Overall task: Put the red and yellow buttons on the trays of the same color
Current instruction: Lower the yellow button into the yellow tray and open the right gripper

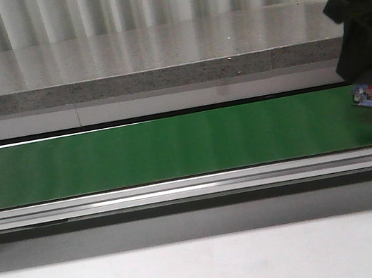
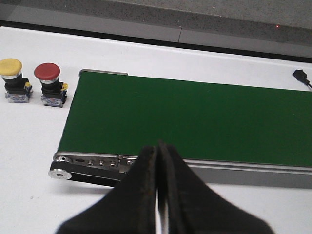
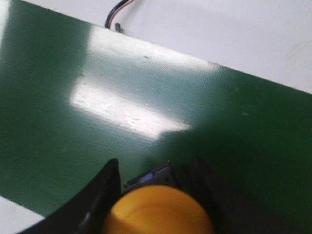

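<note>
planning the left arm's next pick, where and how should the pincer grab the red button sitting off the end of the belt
Grip the red button by its dark body under the mushroom cap, coming down from above. It stands upright, and the wide cap overhangs a narrower neck. Close the fingers across the near and far sides, because the yellow button stands close on one side and the green belt end on the other.

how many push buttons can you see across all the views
3. A yellow button and a red button stand side by side on the white table beside the belt's end. Another yellow button is held in the right gripper above the green belt. More may be hidden.
</note>
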Controlling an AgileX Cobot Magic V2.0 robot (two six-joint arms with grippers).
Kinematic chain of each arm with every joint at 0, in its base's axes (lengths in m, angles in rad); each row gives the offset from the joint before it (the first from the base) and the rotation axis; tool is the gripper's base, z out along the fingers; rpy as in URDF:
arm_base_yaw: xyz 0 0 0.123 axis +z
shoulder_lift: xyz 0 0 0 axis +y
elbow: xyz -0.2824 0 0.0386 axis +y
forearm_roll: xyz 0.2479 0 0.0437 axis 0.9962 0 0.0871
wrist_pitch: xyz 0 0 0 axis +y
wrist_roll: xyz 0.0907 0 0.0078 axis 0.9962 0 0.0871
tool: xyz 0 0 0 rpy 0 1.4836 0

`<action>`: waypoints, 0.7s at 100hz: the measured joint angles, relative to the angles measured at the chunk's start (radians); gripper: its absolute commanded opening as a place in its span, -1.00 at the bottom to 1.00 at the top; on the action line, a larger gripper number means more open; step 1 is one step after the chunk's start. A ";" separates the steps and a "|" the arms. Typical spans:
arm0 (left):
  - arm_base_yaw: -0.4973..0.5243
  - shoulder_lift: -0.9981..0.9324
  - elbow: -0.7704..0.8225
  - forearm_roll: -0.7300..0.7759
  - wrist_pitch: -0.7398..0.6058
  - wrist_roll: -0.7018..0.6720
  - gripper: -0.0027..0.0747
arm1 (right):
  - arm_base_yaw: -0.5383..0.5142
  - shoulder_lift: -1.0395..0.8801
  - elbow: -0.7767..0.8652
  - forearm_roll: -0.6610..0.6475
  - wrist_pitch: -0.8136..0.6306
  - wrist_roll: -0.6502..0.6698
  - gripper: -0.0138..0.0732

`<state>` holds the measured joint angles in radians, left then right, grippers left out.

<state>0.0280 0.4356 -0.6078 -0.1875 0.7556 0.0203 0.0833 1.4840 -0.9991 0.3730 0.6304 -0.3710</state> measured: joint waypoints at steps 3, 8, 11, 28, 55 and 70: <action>0.000 0.000 0.000 0.000 0.000 0.000 -0.98 | -0.002 -0.026 0.000 0.000 0.011 0.010 -0.48; 0.000 0.000 0.000 0.000 0.000 0.000 -0.98 | -0.012 -0.063 0.000 -0.002 0.030 0.035 -0.48; 0.000 0.000 0.000 0.000 0.000 0.000 -0.98 | -0.020 -0.085 0.000 -0.006 0.048 0.054 -0.48; 0.000 0.000 0.000 0.000 0.000 0.000 -0.98 | -0.126 -0.198 0.000 -0.112 0.160 0.190 -0.48; 0.000 0.000 0.000 0.000 0.000 0.000 -0.98 | -0.416 -0.296 0.062 -0.288 0.229 0.380 -0.48; 0.000 0.000 0.000 0.000 0.000 0.000 -0.98 | -0.561 -0.307 0.149 -0.301 0.162 0.434 -0.48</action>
<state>0.0280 0.4356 -0.6078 -0.1875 0.7556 0.0203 -0.4780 1.1766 -0.8500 0.0719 0.7921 0.0634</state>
